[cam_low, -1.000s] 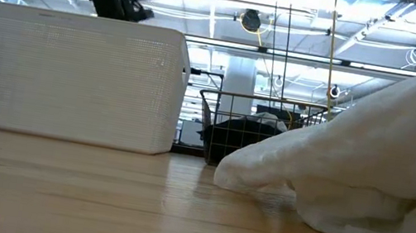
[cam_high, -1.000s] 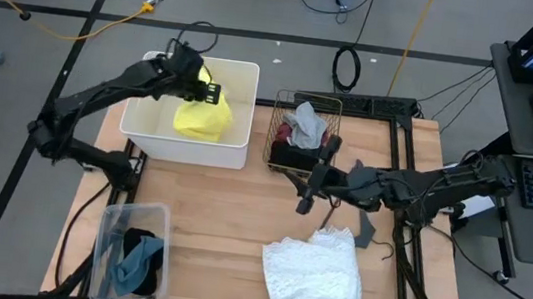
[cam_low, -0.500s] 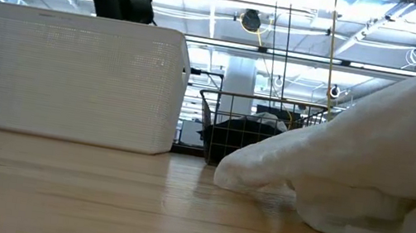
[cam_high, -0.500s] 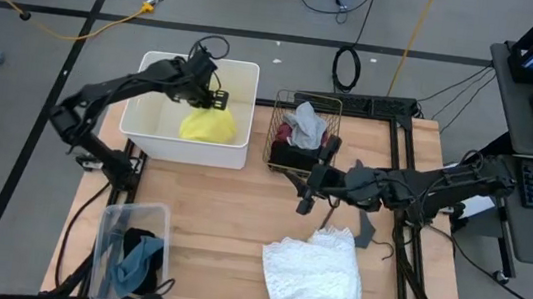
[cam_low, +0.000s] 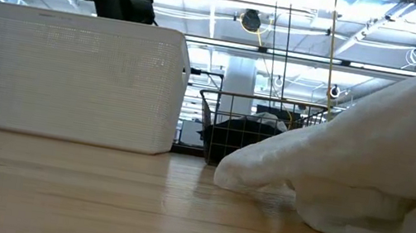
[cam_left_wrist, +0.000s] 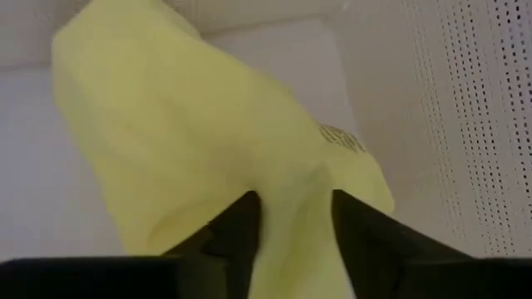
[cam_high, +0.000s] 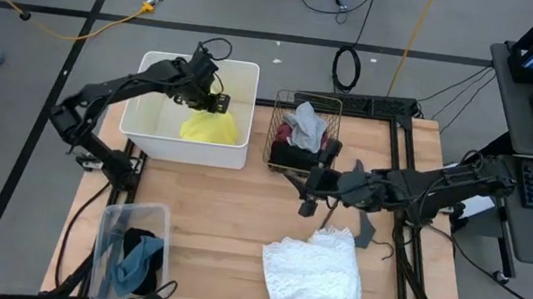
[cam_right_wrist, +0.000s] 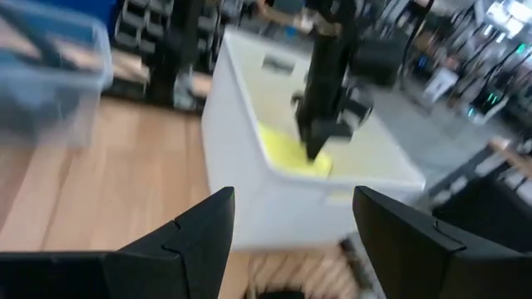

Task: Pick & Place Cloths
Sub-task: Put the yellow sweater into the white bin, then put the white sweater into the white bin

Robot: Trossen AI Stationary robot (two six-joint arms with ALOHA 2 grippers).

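A yellow cloth point(cam_high: 211, 128) lies inside the white bin point(cam_high: 148, 128) at the table's far left. My left gripper point(cam_high: 214, 101) reaches down into the bin over it, and in the left wrist view its fingers point(cam_left_wrist: 241, 228) stand a little apart with a raised fold of the cloth point(cam_left_wrist: 291, 199) between them. My right gripper point(cam_high: 309, 203) hovers open above mid-table, near the wire basket point(cam_high: 279, 131), with nothing between its fingers. A large white lacy cloth point(cam_high: 317, 276) lies on the table's near side. My left gripper comes at the yellow cloth from above, slanting down, with one finger on each side of a raised fold point(cam_left_wrist: 293, 218) near the cloth's upper edge. Whether the fingers touch the fold I cannot tell. The cloth rests on the bin's floor.
The wire basket holds grey and dark cloths point(cam_high: 304, 126). A clear plastic tub point(cam_high: 107, 242) at the near left holds black and blue cloths. A thin dark V-shaped bar point(cam_high: 366, 229) lies right of the lacy cloth. Bare wood shows mid-table.
My left gripper has gone down into the white bin and a little toward the table's right, carrying the yellow cloth. The cloth hung below the fingers before and now lies lower, bunched on the bin's floor.
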